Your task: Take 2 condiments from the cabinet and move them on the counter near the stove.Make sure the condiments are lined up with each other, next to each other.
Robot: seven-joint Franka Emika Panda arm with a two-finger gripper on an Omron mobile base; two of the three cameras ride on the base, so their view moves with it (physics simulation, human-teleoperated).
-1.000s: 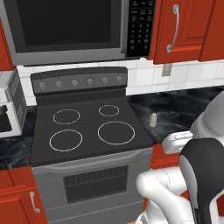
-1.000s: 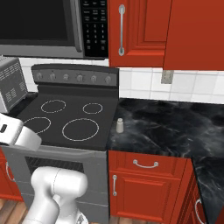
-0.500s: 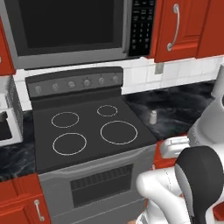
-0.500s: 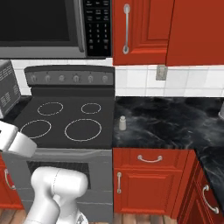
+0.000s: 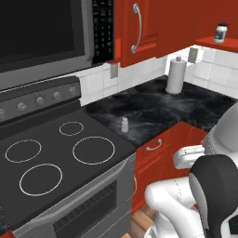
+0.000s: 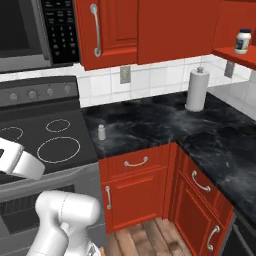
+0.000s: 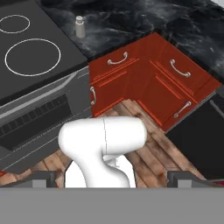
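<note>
One small grey-white shaker (image 5: 124, 124) stands upright on the black marble counter (image 6: 165, 130), just beside the stove (image 5: 69, 158), whose top shows four white-ringed burners. One white jar with a dark blue lid (image 6: 243, 41) sits on the red cabinet shelf (image 6: 235, 54), well apart from the shaker. One white paper towel roll (image 6: 196, 89) stands on the counter near the wall.

In the hand view the gripper (image 7: 113, 180) has its jaws spread wide and empty, both tips at the bottom corners. The shaker lies far ahead of the jaws, near the top of that view; red drawer fronts (image 7: 148, 83) lie between.
</note>
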